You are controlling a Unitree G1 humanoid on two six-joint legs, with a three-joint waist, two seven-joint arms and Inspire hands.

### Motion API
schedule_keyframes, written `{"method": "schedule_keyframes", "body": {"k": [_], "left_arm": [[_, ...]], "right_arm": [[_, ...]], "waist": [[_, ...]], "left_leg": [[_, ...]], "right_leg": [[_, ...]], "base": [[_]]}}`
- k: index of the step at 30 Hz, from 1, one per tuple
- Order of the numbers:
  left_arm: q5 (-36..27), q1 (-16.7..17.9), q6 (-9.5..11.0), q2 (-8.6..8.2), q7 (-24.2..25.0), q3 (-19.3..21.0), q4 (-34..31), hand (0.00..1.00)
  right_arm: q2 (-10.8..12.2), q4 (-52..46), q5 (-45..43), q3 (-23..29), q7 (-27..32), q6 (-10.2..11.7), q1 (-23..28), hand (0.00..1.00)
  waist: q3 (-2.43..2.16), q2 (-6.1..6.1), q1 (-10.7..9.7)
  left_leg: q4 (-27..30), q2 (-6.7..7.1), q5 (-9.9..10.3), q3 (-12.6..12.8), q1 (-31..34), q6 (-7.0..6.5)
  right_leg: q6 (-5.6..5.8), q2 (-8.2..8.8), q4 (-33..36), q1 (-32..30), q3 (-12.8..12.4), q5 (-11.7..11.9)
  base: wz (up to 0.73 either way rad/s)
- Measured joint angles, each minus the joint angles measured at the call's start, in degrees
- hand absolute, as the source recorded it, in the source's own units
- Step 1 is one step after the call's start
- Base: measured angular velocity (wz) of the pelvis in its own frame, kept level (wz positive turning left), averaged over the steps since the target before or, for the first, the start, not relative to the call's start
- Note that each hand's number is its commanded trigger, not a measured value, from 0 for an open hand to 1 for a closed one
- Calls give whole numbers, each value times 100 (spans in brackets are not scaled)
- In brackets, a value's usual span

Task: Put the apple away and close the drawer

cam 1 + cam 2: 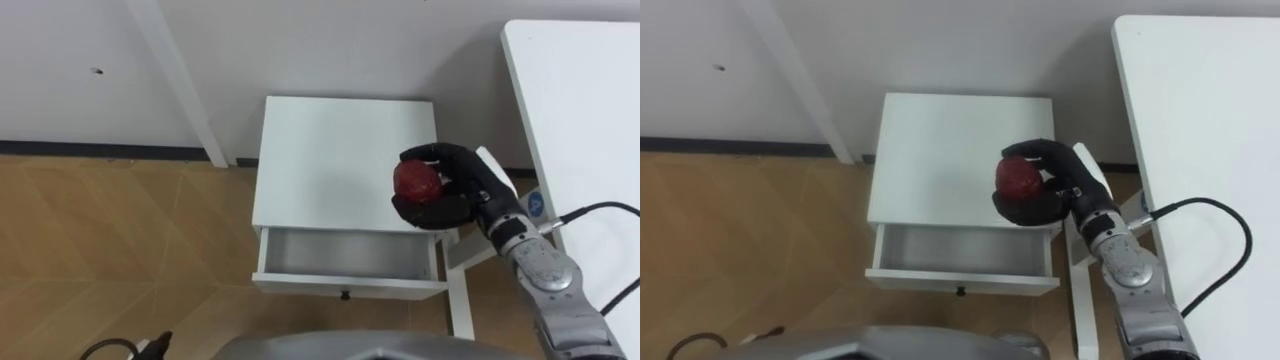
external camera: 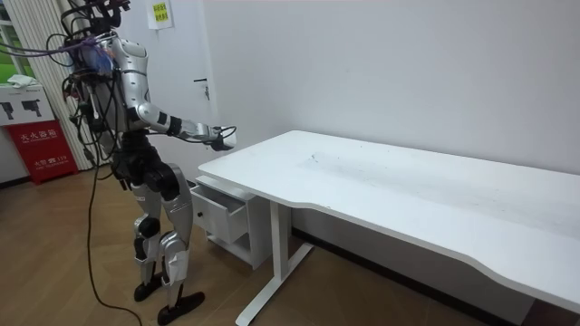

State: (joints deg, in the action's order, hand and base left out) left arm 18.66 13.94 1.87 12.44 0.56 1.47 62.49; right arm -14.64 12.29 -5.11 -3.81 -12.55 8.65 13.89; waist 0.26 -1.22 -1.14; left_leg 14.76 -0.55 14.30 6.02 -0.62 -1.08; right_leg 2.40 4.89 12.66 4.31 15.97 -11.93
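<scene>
My right hand (image 1: pixel 455 190) (image 1: pixel 1055 190) is shut on a dark red apple (image 1: pixel 416 181) (image 1: pixel 1017 177), held in the air over the right part of the white cabinet's top (image 1: pixel 330 160) (image 1: pixel 940 155). Below it the cabinet's top drawer (image 1: pixel 345 255) (image 1: pixel 960 250) stands pulled open, with an empty grey-white inside. In the room view I stand in front of the cabinet (image 2: pixel 222 213) with my right hand (image 2: pixel 217 138) stretched forward at the desk's corner.
A large white desk (image 1: pixel 590 120) (image 2: pixel 408 190) (image 1: pixel 1210 120) stands right beside the cabinet, its leg (image 1: pixel 460 300) close to the drawer's right end. A white slanted post (image 1: pixel 180 80) runs down the wall on the left. Wooden floor lies to the left.
</scene>
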Motion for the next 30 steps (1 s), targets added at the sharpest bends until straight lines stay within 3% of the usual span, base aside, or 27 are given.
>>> {"method": "schedule_keyframes", "body": {"k": [6,13,14,15,16,21,30], "left_arm": [[0,1,13,0,0,-63,0,0],[-2,-96,13,0,1,-79,1,0],[-2,-115,13,0,-5,-81,0,0],[-2,-123,13,0,-7,-81,0,0],[-2,-154,13,0,-11,-82,0,0],[-2,-212,19,0,-22,-93,0,0],[-2,-225,31,0,-27,-89,0,0]], "right_arm": [[9,0,-261,-3,-148,0,2,100],[32,35,-364,-4,-346,-2,41,100],[33,42,-401,-4,-362,-3,52,88],[33,46,-407,-4,-367,-5,58,58],[34,47,-424,-4,-374,-10,69,0],[34,47,-463,-3,-408,-117,74,0],[86,46,-608,2,-579,-123,75,0]], "waist": [[-11,-27,-4],[9,-25,-13],[13,-17,-12],[16,-12,-13],[19,-4,-14],[17,15,-13],[9,13,-4]], "left_leg": [[19,3,0,1,14,-1],[55,2,0,2,35,-1],[55,1,0,1,37,-1],[54,1,0,1,39,-1],[50,-1,0,1,49,-1],[58,-2,0,2,89,-1],[82,-1,0,2,79,-1]], "right_leg": [[3,2,-1,-12,-2,2],[4,3,-8,-11,2,2],[4,3,-8,-11,2,3],[4,3,-8,-12,2,3],[4,2,-8,-16,3,3],[4,1,-6,-44,1,3],[5,2,-6,-43,-7,4]], "base": [[0],[0],[0],[0],[0],[0],[0]]}}
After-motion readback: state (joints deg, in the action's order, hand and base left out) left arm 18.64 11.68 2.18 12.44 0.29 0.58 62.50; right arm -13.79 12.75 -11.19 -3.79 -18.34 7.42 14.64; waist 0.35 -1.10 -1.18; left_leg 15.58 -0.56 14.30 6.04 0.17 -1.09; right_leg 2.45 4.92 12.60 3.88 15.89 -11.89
